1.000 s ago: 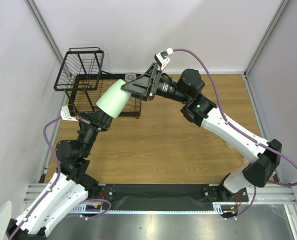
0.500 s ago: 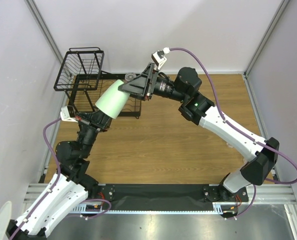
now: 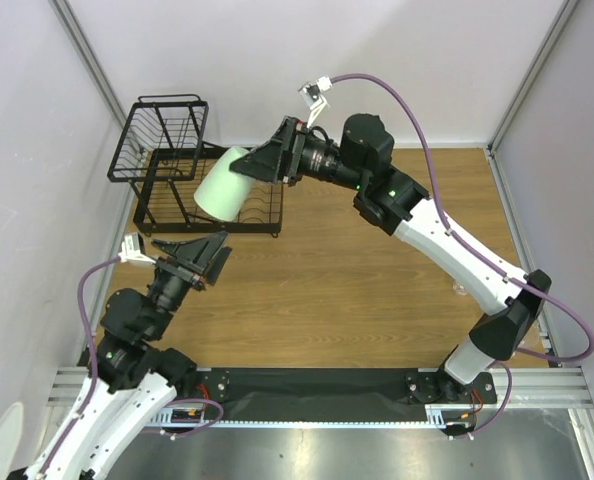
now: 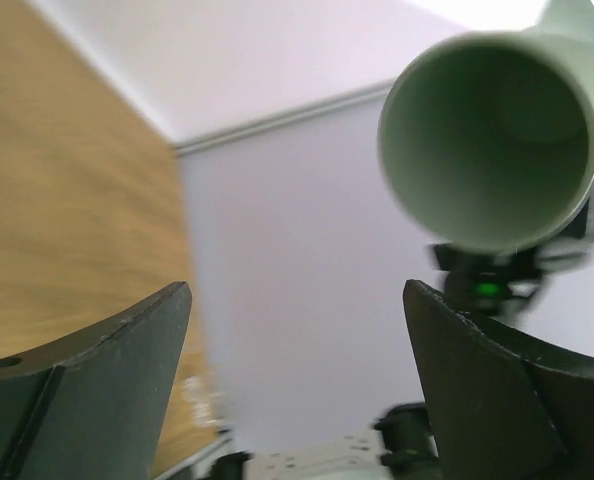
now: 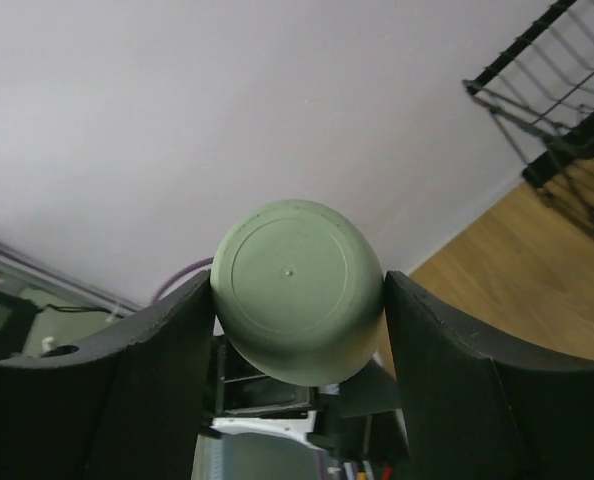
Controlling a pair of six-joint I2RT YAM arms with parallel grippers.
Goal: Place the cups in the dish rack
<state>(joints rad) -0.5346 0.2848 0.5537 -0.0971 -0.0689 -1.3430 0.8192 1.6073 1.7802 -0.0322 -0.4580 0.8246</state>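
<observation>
Hanging in the air at the back left of the wooden surface [image 3: 357, 270], a pale mint-green tumbler [image 3: 224, 187] is held by the right pincer [image 3: 249, 166]. The tumbler is tilted, with its closed base turned toward the right arm and its open mouth turned down and toward the left arm. In the right wrist view its round base is seen clamped between two dark fingers [image 5: 127, 390], which are pressed against its wall on either side.

In the overhead view the tumbler is seen overlapping the black wire dish rack [image 3: 152, 200], over the near part of the low plate tray [image 3: 262, 205]. Whether the wires are touched cannot be told. The rack's raised wire basket [image 3: 162, 130] is set just to the left of the tumbler, close to the left wall.

The left pincer [image 3: 203, 257] is placed in front of the rack and apart from the tumbler. Its jaws are spread wide, with nothing between them. In the left wrist view the hollow mouth of the tumbler is seen at upper right, above the right-hand finger, with the pale back wall [image 3: 327, 60] behind it.
</observation>
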